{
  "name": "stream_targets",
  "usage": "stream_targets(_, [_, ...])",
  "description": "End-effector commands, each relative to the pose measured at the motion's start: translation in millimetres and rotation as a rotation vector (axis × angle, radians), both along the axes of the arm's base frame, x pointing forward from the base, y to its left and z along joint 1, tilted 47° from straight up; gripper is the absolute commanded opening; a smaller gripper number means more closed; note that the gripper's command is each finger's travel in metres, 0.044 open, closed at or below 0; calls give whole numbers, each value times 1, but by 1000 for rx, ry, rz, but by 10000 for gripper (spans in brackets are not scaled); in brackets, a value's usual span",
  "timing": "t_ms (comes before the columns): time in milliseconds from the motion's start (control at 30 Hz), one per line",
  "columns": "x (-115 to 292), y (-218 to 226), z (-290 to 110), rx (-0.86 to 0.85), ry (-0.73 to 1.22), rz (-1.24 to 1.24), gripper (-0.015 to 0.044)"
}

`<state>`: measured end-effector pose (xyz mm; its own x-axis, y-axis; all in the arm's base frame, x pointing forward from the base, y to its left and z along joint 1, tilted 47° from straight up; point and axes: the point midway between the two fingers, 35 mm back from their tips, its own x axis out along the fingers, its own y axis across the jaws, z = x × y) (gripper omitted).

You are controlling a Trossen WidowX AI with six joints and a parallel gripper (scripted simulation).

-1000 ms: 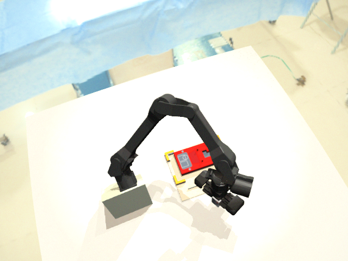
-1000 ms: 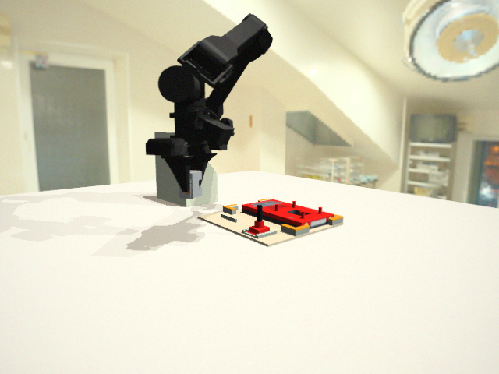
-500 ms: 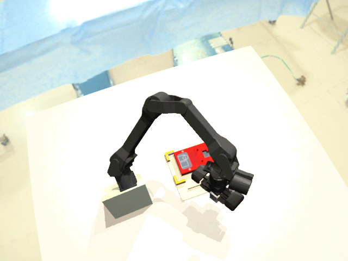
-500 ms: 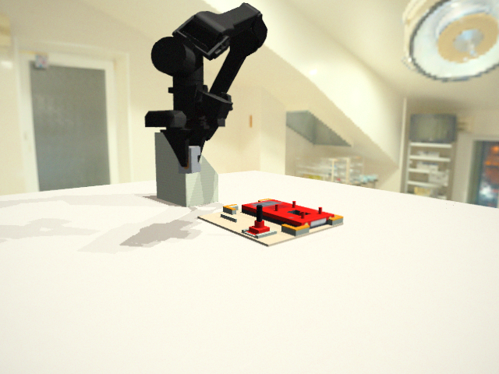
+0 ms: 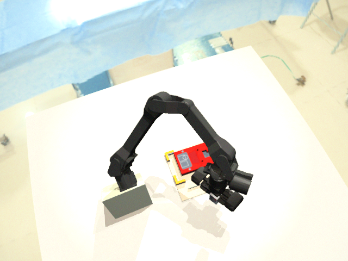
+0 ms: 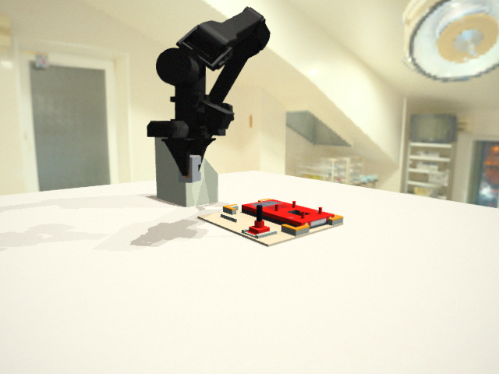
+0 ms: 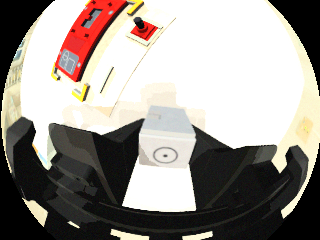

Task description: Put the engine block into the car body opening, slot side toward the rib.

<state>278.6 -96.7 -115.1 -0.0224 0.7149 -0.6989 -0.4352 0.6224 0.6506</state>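
Wrist view shows the gripper (image 7: 167,160) clamped on the engine block (image 7: 167,142), a pale grey, box-like piece with a small ringed circle on the face toward the camera, pinched between 2 dark fingers and hanging above the white table (image 7: 240,60). From the exterior view the block (image 6: 195,167) hangs well above the surface, a hint of orange at its lower edge beside the fingertip, in front of the grey pedestal (image 6: 177,188) on which the arm stands. Judging by this, the step in hand is the carry: the block is lifted and not yet over its target. Farther off lies a tan base board (image 6: 257,235) bearing the red car body (image 6: 288,211), flat, with short pegs standing from its top and a dark rectangular opening (image 6: 295,210) near its middle; a small red stand with a black post (image 6: 259,223) sits on the board's near corner. From above, the gripper (image 5: 215,198) is off the board's edge, beside the car body (image 5: 191,160) rather than over it. The next move likely calls for bringing the block over the opening, turning its slot side toward the rib, then lowering squarely; neither slot nor rib can be made out here.
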Motion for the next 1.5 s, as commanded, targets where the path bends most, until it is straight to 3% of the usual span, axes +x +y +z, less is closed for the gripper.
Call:
stream_targets(0, [2,0,0,-12,19,15,0])
stream_targets(767, [22,15,2,-303,439,461,0])
stream_targets(1467, [23,41,-21,-303,442,465,0])
